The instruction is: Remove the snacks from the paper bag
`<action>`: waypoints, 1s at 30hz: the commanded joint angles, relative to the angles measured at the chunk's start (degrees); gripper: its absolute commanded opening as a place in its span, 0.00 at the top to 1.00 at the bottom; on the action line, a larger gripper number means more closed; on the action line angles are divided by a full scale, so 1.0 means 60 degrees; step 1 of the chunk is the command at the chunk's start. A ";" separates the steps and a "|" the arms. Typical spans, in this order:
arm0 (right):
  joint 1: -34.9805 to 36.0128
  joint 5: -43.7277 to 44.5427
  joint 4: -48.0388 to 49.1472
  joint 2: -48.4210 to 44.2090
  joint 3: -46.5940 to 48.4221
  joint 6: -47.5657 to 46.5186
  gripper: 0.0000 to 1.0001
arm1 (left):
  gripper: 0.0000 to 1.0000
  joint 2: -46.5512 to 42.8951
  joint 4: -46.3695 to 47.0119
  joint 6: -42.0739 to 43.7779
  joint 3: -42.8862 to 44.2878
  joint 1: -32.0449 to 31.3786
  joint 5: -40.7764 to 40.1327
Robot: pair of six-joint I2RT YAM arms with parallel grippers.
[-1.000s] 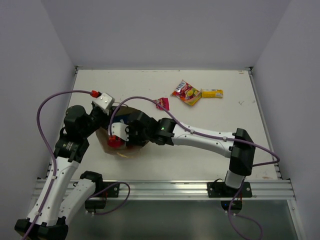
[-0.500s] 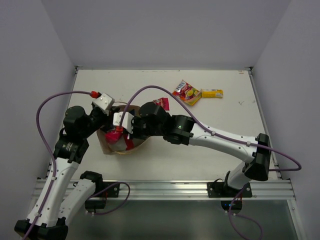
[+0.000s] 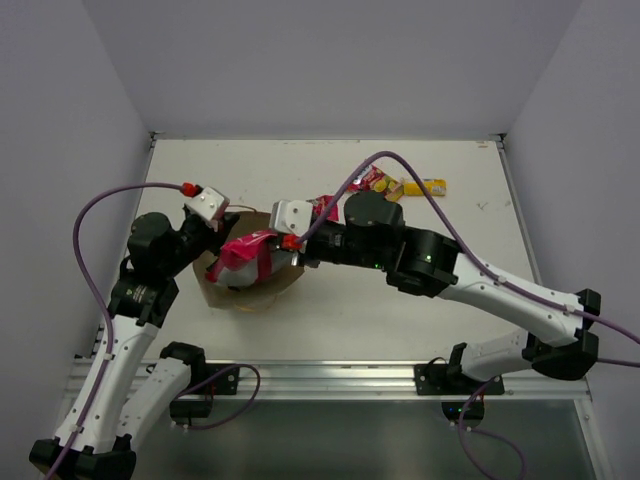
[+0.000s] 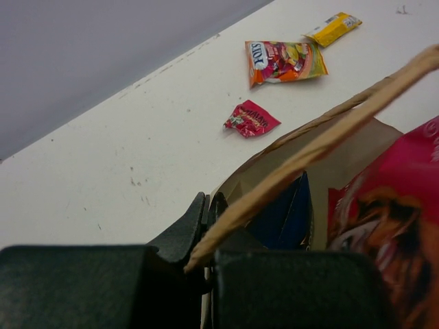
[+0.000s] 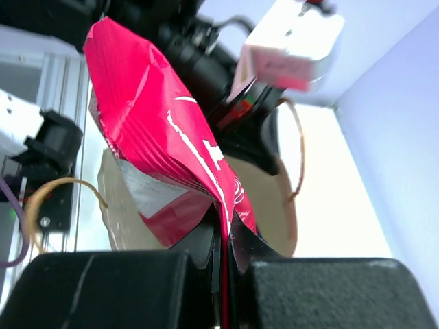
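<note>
Right gripper point(image 5: 225, 240) shut tight on one edge of the larger pink bag point(image 5: 158, 123), with the packet pinched flat between both fingers. In the top view the right gripper point(image 3: 288, 241) holds the pink bag point(image 3: 245, 256) slanting across the mouth of the paper bag point(image 3: 262, 292). The packet's left end is low over the opening; can't tell if it's fully clear of the bag.

Left gripper point(image 4: 206, 209) closed on the paper bag's point(image 4: 343, 164) far-left rim, gripping the paper right where the brown string handle point(image 4: 329, 133) comes off. From above, the left gripper point(image 3: 214, 240) sits at the bag's left side. Paper bag is on the desk point(image 3: 350, 330), left of centre, mouth open.

Blue packet point(image 4: 285, 216) is inside the paper bag, standing against the wall, beside the pink bag.

Out on the desk point(image 4: 137, 157), further off:
- tiny red wrapper point(image 4: 251, 118), closest to the bag
- red-yellow candy pouch point(image 4: 285, 60), farther and to the right
- slim yellow bar point(image 4: 334, 29), just beside the pouch's right corner

From above, the right arm partly covers the pouch point(image 3: 375, 180) and wrapper point(image 3: 325, 206); the bar point(image 3: 428, 186) is in plain view.
</note>
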 commanded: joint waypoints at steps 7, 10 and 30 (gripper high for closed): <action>-0.0135 0.1323 0.1124 -0.1949 -0.0159 0.0212 1.00 | 1.00 -0.0021 0.0624 -0.0166 0.0043 -0.0039 -0.0685; -0.0529 0.1632 0.1124 -0.2447 -0.0188 0.0489 1.00 | 1.00 0.0096 0.0609 -0.0313 0.0073 -0.0039 -0.1314; -0.7897 0.3431 0.0465 -0.1220 -0.2268 0.1883 1.00 | 1.00 0.1033 0.0434 -0.0767 0.0614 -0.0039 -0.3147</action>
